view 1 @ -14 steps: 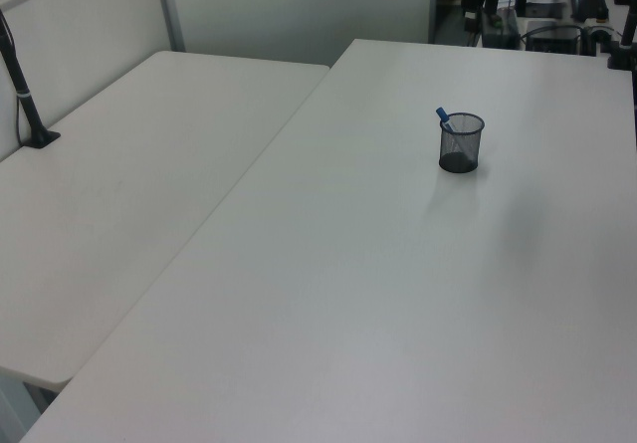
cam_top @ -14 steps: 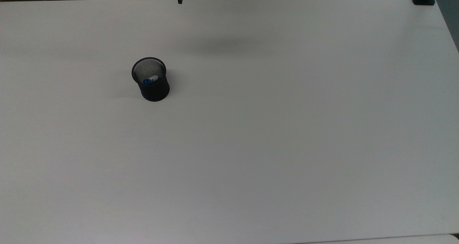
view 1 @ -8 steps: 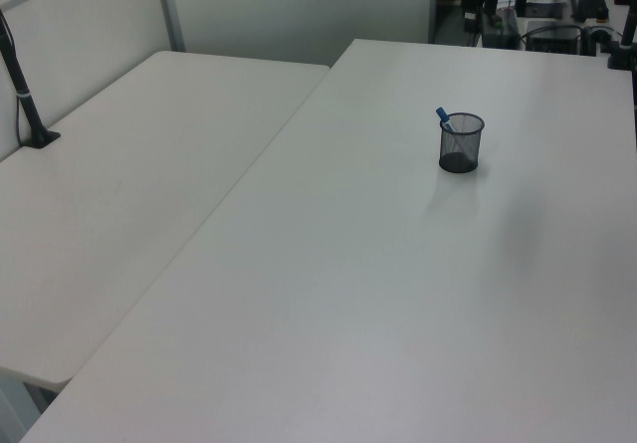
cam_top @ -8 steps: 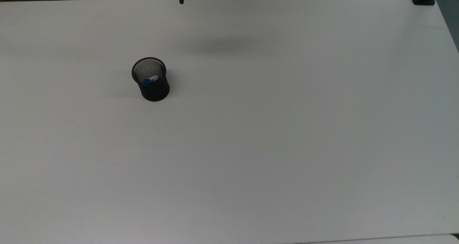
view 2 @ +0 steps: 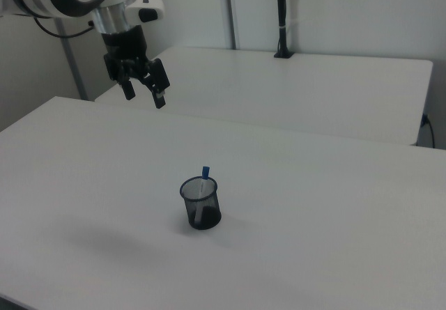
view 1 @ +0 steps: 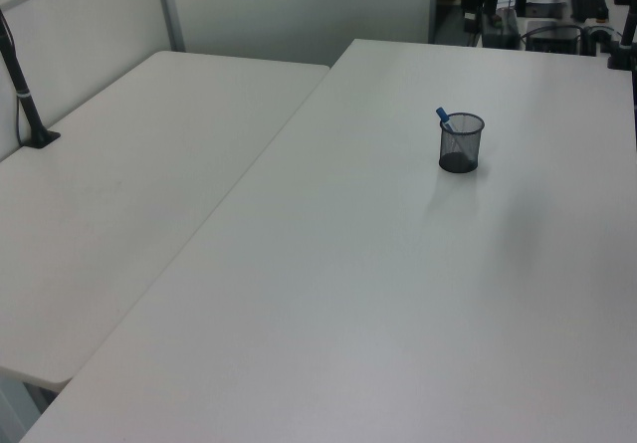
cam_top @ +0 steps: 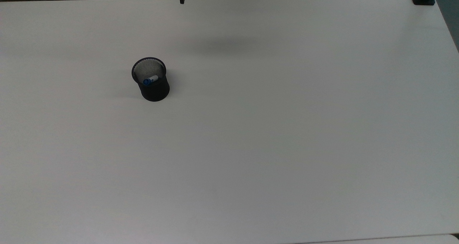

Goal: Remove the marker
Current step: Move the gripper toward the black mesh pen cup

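Claw (view 2: 143, 93), jaws apart and empty, hangs well clear of marker (view 2: 205, 177); misaligned descent risks toppling mesh cup (view 2: 201, 204).

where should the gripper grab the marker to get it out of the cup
Grip the blue end of the marker that sticks up past the rim of the black mesh cup, coming down from above. The rest of the barrel sits inside the mesh, so the sides are blocked. It leans against the rim, so tilting to match would probably help. The gripper hangs open, high and well away.
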